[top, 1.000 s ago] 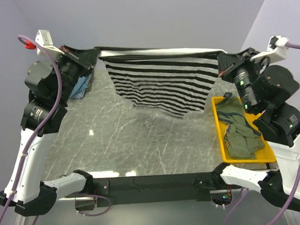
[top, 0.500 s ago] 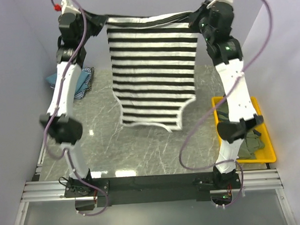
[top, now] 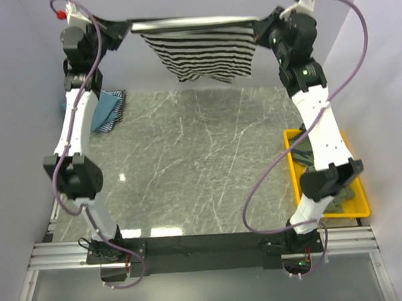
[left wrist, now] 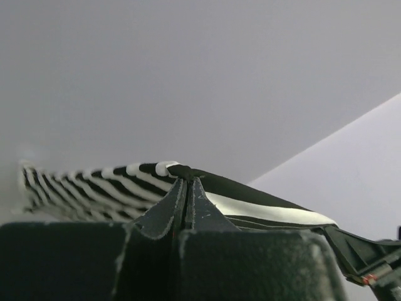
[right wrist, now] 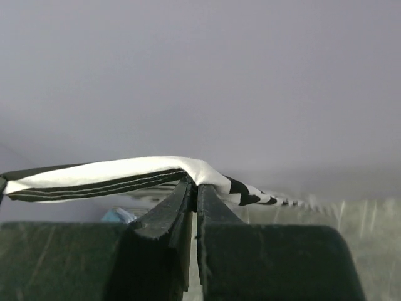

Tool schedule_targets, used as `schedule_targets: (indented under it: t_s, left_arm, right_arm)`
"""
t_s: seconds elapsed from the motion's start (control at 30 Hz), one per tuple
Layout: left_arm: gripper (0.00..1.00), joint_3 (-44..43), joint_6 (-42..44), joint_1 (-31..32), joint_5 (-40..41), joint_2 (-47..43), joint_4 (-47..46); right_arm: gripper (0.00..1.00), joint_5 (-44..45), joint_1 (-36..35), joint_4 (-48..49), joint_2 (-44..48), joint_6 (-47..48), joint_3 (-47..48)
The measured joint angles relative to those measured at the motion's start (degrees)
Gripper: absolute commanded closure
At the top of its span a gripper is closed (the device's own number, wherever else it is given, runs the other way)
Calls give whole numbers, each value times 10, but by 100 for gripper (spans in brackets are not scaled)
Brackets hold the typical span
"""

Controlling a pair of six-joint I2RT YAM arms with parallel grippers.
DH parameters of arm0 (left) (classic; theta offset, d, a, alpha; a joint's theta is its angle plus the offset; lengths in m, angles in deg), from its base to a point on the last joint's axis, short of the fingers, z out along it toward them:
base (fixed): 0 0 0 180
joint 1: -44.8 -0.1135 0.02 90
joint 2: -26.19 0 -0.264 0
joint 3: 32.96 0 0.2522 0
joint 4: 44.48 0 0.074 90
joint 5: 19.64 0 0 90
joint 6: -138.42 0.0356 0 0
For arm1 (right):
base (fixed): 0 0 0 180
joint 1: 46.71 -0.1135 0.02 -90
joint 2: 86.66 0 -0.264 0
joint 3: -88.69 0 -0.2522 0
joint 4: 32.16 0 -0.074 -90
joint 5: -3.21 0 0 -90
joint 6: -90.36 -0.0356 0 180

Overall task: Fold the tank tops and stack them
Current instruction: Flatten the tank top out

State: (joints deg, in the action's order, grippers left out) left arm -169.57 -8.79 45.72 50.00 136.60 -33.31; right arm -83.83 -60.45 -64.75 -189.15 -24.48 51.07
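The black-and-white striped tank top (top: 207,53) hangs stretched in the air above the far edge of the table. My left gripper (top: 125,25) is shut on its left corner, which also shows in the left wrist view (left wrist: 178,170). My right gripper (top: 259,21) is shut on its right corner, which shows in the right wrist view (right wrist: 194,172) too. The teal-blue top (top: 100,108) and the fine blue-and-white striped top (top: 117,104) lie piled at the table's far left. The olive-green top (top: 301,149) lies in the yellow tray, mostly hidden by my right arm.
The yellow tray (top: 294,173) sits at the table's right edge. The grey marble table (top: 195,164) spreads below the hanging top. Purple walls stand close behind and at both sides.
Both grippers have sunk a little and swung toward the back wall, holding the black-and-white top fully off the table. Its hanging body now shows shorter, swung away from the camera.
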Motion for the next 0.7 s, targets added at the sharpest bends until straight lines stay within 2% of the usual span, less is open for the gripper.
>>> schedule_targets:
  t_s: [0.13,0.27,0.43,0.57,0.7]
  left_arm:
    - [99,186,-9,2,-17,-101,-45]
    - [99,406,-27,7,-23,-187,-68]
    - [99,659,-67,28,-11,-239,-61]
    - [99,783,-70,79,11,-282,-13]
    - [100,859,-70,142,24,-354,28]
  right_arm:
    - [100,6,0,30,99,-28,-199]
    - [100,-2,0,47,193,-75,-446]
    - [100,-28,-21,29,244,-131,-694]
    - [97,-57,-43,13,255,-162,-821]
    - [90,-75,-45,-1,266,-183,-883]
